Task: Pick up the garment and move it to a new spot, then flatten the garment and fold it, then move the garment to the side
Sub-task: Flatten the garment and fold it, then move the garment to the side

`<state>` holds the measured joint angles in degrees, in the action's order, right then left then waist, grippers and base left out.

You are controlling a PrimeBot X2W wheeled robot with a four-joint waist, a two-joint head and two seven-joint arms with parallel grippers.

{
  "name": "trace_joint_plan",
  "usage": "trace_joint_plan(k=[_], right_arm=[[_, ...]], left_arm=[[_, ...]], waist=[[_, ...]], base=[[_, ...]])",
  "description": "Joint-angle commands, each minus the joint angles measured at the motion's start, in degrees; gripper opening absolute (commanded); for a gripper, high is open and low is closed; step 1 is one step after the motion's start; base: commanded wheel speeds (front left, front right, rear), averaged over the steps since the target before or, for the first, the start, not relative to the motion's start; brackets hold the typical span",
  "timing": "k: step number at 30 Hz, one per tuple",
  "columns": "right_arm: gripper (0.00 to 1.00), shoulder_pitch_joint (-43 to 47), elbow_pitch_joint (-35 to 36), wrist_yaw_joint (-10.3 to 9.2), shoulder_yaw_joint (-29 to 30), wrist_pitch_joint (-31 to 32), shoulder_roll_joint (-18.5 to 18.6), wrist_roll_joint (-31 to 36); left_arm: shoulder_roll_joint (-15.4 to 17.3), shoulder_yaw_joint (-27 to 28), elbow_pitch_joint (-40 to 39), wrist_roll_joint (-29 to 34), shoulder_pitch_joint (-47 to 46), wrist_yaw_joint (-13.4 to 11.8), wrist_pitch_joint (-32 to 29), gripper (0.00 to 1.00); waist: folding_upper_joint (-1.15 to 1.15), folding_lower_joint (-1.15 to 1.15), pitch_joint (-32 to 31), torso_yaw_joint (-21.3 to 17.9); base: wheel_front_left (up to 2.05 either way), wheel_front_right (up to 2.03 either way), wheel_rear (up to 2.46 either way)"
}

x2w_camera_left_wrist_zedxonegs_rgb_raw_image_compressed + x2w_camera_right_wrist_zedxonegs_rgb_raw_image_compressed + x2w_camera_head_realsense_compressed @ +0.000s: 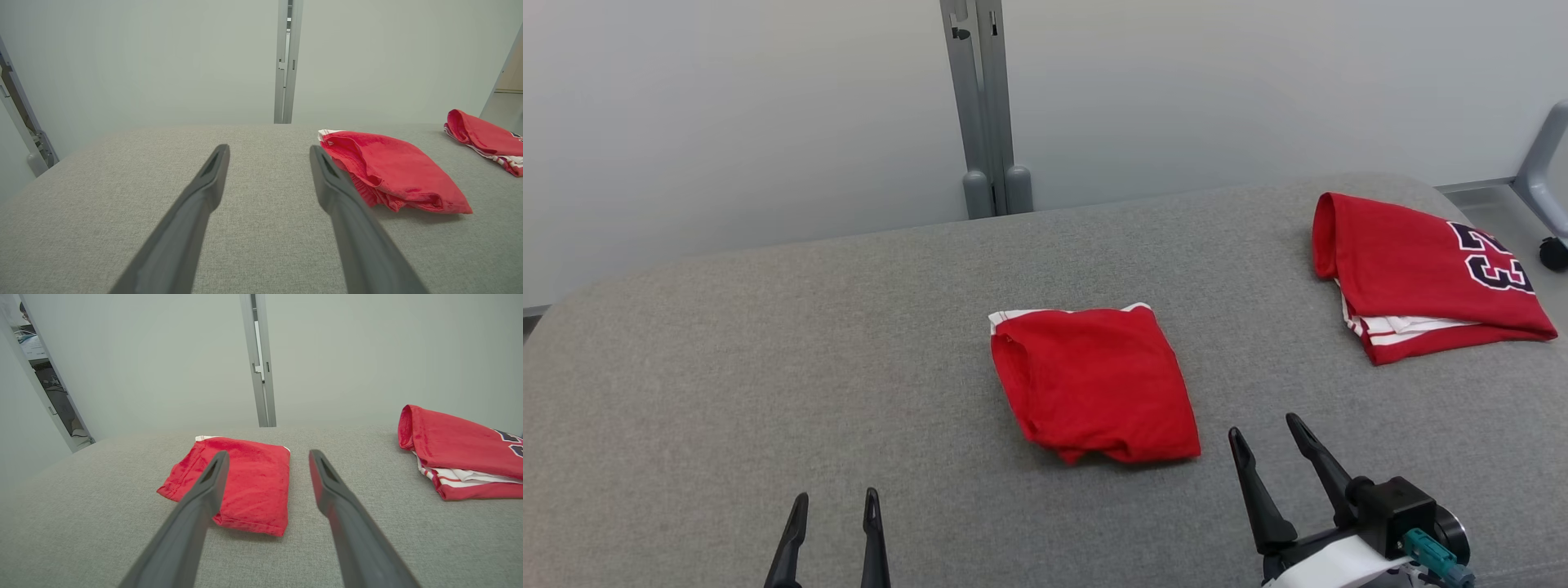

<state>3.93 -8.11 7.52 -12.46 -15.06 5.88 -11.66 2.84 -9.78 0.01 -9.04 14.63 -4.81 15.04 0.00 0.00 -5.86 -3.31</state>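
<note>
Big grey fabric-covered counter [768, 367] took up most of the shot, pale wall [727, 122] behind it. A folded red jersey [1405, 269] w/ a dark 23 sat at the far right edge. The folded red garment [1094, 380], white trim along its far edge, lay flat approx mid-counter. Right tool [1265, 425] was just beside its near right corner, fingers spread wide, nothing btwn them. Left tool [837, 495] was lower left, well apart from the garment, also spread and empty.

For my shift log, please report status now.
Left tool, right tool open, empty. Folded red garment at table centre, untouched. Numbered red jersey at right, apart.
</note>
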Motion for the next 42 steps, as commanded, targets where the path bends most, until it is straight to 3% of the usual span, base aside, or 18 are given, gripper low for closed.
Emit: trace_joint_plan(k=[1, 42], right_arm=[[1.00, -0.16, -0.13, -0.08, -0.12, -0.14, -0.25, 0.37], [1.00, -0.44, 0.01, -0.08, -0.33, -0.14, -0.20, -0.44]], left_arm=[[0.13, -0.05, 0.05, 0.09, 0.26, -0.15, 0.16, 1.00], [0.13, -0.40, 0.87, 0.68, -0.86, 0.19, 0.16, 1.00]], waist=[[0.00, 0.00, 0.03, 0.00], [0.00, 0.00, 0.37, 0.40]], base=[[0.00, 0.00, 0.00], [0.00, 0.00, 0.00]])
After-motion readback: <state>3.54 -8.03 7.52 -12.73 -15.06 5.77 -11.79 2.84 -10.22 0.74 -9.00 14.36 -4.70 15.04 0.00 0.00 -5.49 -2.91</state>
